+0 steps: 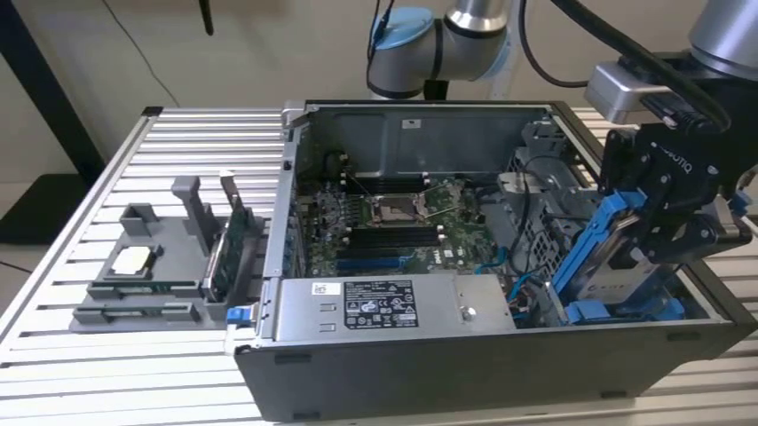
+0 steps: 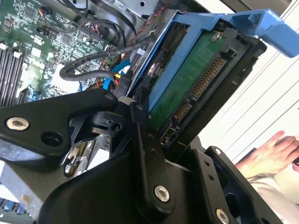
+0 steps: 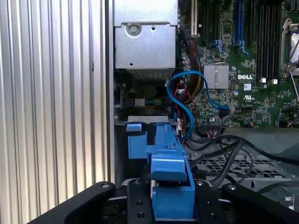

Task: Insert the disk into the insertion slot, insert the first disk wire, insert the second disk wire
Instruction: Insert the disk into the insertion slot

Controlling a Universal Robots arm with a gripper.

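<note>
Arm comes in from above on the exterior view's right, wrist over the front corner of the open computer case (image 1: 391, 373). The gripper (image 1: 658, 244) points straight down. Jaws are clamped on the disk (image 1: 616, 271), one finger on each long side of its blue carrier.

The disk is tilted steeply, not flat. Its lower end sits at the insertion slot (image 1: 592, 312) in that corner of the case and its upper end leans up and outward. Can't tell how far the lower end is engaged.

View differences:
- The exterior view gives the whole pose, plus the grey fixture (image 1: 154, 275) on the slatted table (image 1: 71, 373), well apart on the exterior view's left.
- The second wrist view shows the disk's (image 2: 187, 79) underside: green board, edge connector pins exposed, one of the fingers (image 2: 145, 149) against the carrier. A person's hand (image 2: 275, 151) rests beyond the case.
- The first wrist view looks along the carrier edge (image 3: 170, 186) with the gripper (image 3: 172, 203) around it. A blue cable (image 3: 187, 88) loops just past it, beside the silver power supply (image 3: 145, 42) and the motherboard (image 3: 252, 84).
</note>
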